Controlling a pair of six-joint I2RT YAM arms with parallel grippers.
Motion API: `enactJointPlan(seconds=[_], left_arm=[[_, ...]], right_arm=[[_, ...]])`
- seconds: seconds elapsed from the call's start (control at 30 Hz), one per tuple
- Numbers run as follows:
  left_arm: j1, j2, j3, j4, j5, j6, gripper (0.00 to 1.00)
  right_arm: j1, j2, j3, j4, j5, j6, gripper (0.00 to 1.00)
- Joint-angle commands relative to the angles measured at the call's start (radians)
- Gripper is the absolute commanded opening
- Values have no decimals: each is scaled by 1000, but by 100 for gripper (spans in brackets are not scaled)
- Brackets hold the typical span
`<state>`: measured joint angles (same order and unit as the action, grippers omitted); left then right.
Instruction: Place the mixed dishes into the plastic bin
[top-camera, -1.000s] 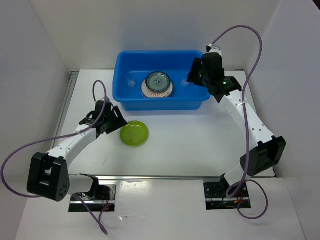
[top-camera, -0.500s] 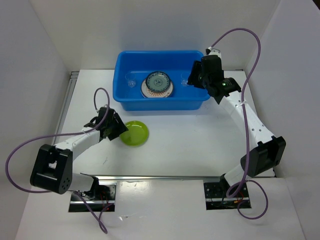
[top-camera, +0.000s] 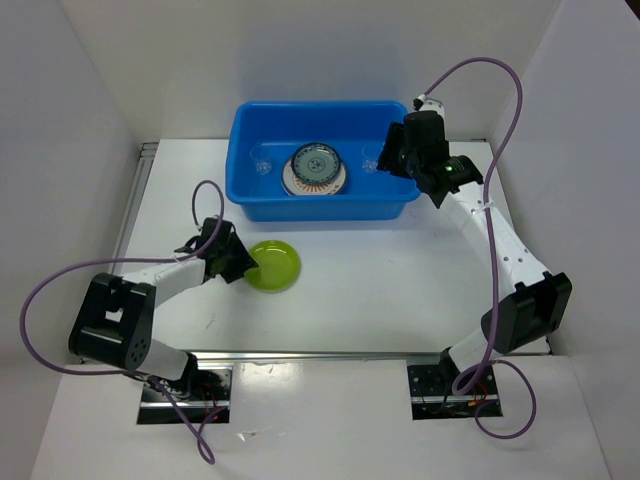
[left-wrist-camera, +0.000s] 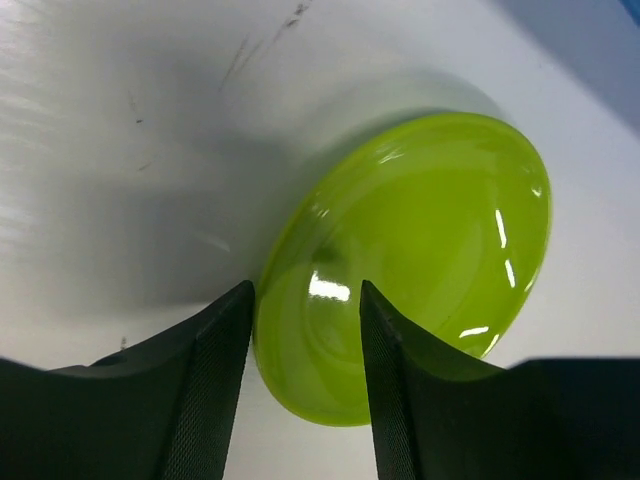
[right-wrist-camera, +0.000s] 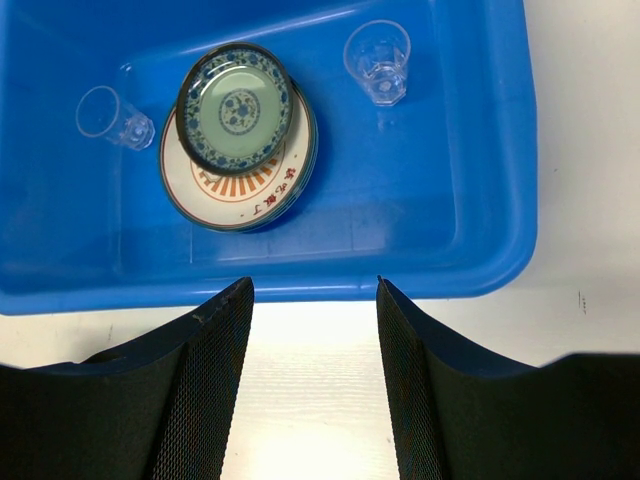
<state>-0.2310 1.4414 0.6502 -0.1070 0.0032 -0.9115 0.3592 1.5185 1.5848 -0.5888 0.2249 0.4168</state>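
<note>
Stacked plates (right-wrist-camera: 238, 150) crowd the middle of the blue bin (right-wrist-camera: 480, 150), with clear cups (right-wrist-camera: 377, 60) on either side. Bare floor shows towards the right-hand wall.

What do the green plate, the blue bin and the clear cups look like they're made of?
Green plate: likely glazed ceramic or glossy melamine; sharp bright highlights on a smooth, opaque surface. Blue bin: moulded plastic, semi-gloss; soft sheen, rounded corners. Clear cups: glass or hard plastic; the blue floor shows through, which is unclear.
</note>
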Motion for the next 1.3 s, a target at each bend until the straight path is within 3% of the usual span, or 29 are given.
enactJointPlan(seconds=[0.0, 0.17, 0.33, 0.47, 0.7, 0.87, 1.13, 1.27], left_arm=[[1, 39, -15, 41, 27, -27, 55], [1, 28, -34, 64, 9, -61, 42], [1, -7, -43, 73, -25, -81, 15], [1, -50, -43, 73, -25, -81, 0], [-30, -148, 75, -32, -14, -32, 0], [-50, -161, 175, -101, 107, 22, 0], [-183, -98, 409, -159, 352, 102, 0], [-183, -40, 606, -125, 325, 92, 0]], right_arm=[[-8, -23, 14, 7, 13, -23, 58], [-8, -14, 33, 7, 13, -32, 58], [-8, -14, 43, 7, 22, -32, 59], [-8, -14, 43, 7, 22, -32, 59], [-8, -4, 43, 17, 13, -32, 59], [-8, -4, 43, 17, 13, -32, 59], [-8, -14, 52, 26, 24, -32, 59], [-17, -23, 52, 26, 24, -23, 59]])
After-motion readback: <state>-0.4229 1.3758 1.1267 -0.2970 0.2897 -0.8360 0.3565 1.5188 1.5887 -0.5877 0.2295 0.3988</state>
